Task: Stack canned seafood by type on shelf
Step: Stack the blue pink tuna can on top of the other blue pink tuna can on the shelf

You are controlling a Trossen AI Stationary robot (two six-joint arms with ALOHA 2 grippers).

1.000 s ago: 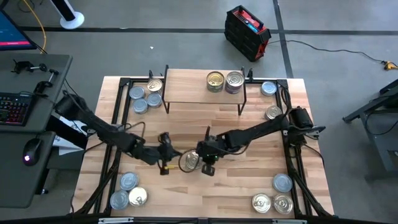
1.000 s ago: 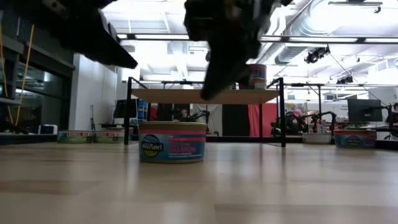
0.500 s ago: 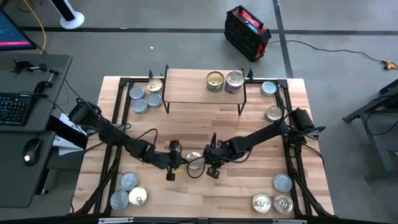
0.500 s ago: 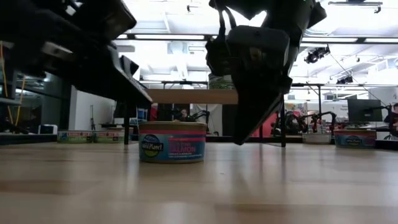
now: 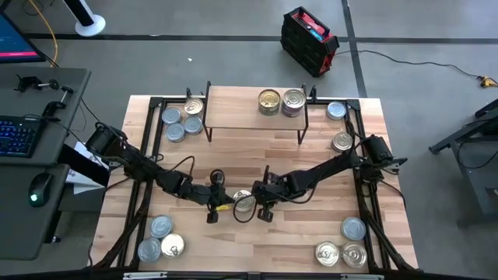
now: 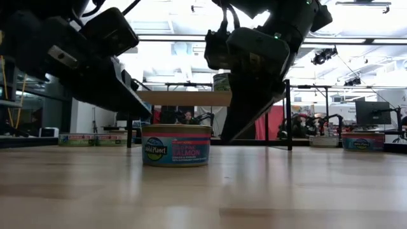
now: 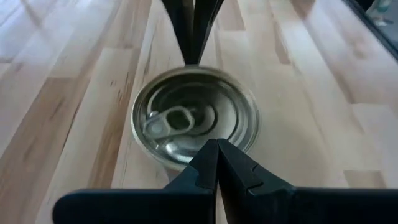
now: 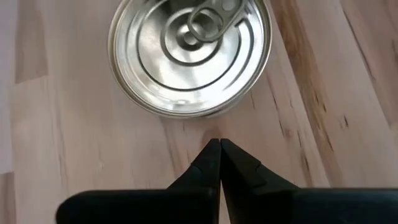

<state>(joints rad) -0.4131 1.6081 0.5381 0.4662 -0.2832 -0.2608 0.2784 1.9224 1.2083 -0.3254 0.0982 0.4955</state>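
Flanking one pull-tab tin [image 5: 243, 201] at lower centre of the high view: left claw [image 5: 221, 204] on its left, right claw [image 5: 260, 203] on its right, both pinched fully closed, neither holding anything. Tin sits upright on the tabletop [image 5: 311, 233]; low view shows a pink salmon label. Shelf [image 5: 233, 109] at upper centre carries two tins [image 5: 281, 102] at its right end. More tins: cluster upper left [image 5: 182, 121], three lower left [image 5: 161, 238], three lower right [image 5: 345, 245], two along the right edge [image 5: 338, 124].
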